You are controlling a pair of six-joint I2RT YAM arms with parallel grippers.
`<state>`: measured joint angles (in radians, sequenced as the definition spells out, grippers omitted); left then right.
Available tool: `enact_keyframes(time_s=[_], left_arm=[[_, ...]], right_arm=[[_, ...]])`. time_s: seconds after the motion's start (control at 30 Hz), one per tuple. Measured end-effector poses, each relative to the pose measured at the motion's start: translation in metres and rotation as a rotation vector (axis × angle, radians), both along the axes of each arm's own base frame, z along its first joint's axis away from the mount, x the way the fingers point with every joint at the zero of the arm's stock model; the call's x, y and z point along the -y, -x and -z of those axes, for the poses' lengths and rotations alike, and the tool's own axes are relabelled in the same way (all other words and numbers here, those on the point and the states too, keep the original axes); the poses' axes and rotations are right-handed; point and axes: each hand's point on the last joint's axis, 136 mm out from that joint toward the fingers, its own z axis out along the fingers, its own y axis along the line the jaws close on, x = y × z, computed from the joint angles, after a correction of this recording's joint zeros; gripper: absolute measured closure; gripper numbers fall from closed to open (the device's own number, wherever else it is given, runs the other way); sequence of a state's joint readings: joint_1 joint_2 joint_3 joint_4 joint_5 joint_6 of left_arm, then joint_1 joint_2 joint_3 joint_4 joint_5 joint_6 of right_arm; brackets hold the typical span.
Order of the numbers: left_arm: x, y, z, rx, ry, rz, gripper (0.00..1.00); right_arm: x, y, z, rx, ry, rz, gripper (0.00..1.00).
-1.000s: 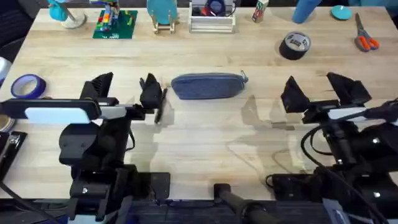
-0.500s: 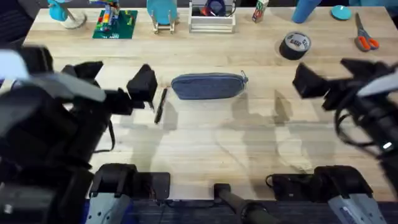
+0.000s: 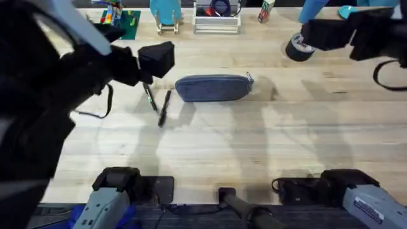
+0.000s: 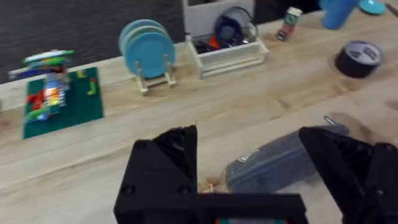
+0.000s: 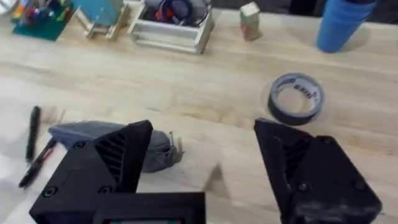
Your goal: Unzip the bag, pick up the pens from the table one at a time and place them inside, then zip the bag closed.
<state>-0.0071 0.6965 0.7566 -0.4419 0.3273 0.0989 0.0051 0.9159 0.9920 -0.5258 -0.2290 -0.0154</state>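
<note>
The blue-grey bag (image 3: 213,88) lies zipped shut in the middle of the table (image 3: 210,146), its metal pull (image 3: 249,79) at the right end. Two dark pens (image 3: 150,97) (image 3: 164,107) lie just left of it. My left gripper (image 3: 137,62) hovers high above the pens, open and empty; the left wrist view shows its gripper (image 4: 245,140) spread over the bag (image 4: 273,165). My right gripper (image 3: 343,32) hangs open and empty at the far right, well above the table. From the right wrist I see the bag (image 5: 81,132) and both pens (image 5: 32,134) (image 5: 37,163).
A black tape roll (image 3: 299,46) sits at the far right of the table. Along the back edge stand a green brick board (image 3: 121,22), a blue plate rack (image 3: 166,16), a white tray (image 3: 216,20) and a blue cup (image 5: 339,25).
Both arms have risen and swung toward the table's far side. The left gripper lifted off the pens, uncovering the second one. The bag and pens have not moved.
</note>
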Motion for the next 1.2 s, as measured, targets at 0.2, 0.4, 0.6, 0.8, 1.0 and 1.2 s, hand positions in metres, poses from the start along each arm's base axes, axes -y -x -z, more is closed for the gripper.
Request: enact_keyframes(time_s=[0.2, 0.4, 0.6, 0.8, 1.0, 1.2], left_arm=[[0.018, -0.013, 0.011, -0.068, 0.012, 0.117, 0.007], [0.025, -0.015, 0.016, -0.088, 0.022, 0.162, 0.008], [0.028, -0.009, 0.029, -0.119, -0.046, 0.226, 0.008], [0.039, -0.002, 0.052, -0.132, -0.171, 0.391, 0.008], [0.055, 0.003, 0.056, -0.049, -0.247, 0.577, 0.008], [0.053, 0.0, 0.058, -0.002, -0.197, 0.67, 0.009]], right_arm=[[-0.006, 0.0, 0.015, -0.084, -0.021, -0.032, 0.005], [-0.008, 0.001, 0.014, -0.084, -0.027, -0.041, 0.005], [-0.008, 0.001, 0.015, -0.086, -0.027, -0.042, 0.005], [-0.008, 0.001, 0.015, -0.085, -0.027, -0.042, 0.006], [-0.01, 0.001, 0.014, -0.086, -0.033, -0.051, 0.005], [-0.012, 0.004, 0.016, -0.098, -0.039, -0.06, 0.005]])
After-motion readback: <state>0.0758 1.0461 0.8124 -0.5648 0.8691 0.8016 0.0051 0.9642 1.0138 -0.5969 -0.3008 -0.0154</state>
